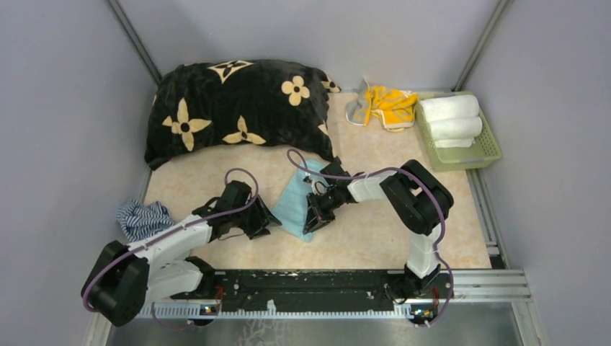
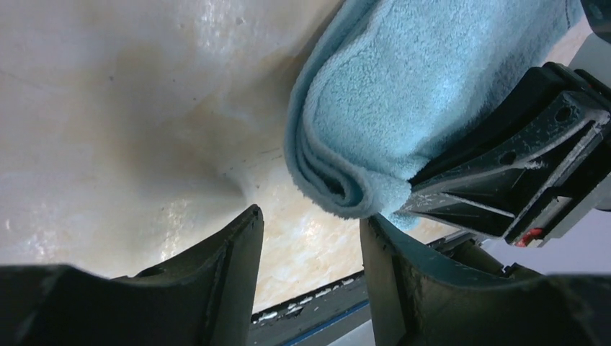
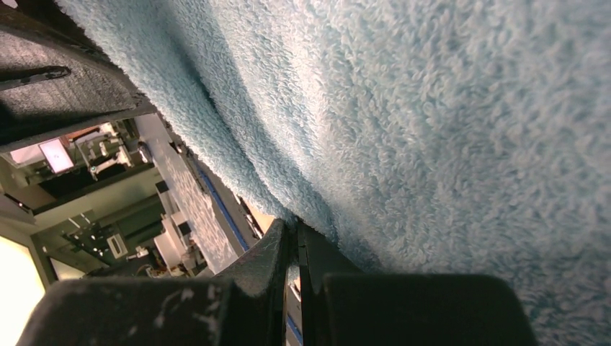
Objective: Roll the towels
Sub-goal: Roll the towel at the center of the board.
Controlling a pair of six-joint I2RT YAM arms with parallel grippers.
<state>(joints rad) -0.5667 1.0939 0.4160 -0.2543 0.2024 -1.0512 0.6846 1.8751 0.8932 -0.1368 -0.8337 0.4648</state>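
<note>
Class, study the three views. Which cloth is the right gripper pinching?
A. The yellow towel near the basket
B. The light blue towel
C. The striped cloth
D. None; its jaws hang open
B: the right gripper is shut on an edge of the light blue towel; its wrist view shows blue terry caught at the closed fingers.

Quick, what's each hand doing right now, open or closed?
Left hand: open, holding nothing.
Right hand: closed on the edge of the light blue towel.
</note>
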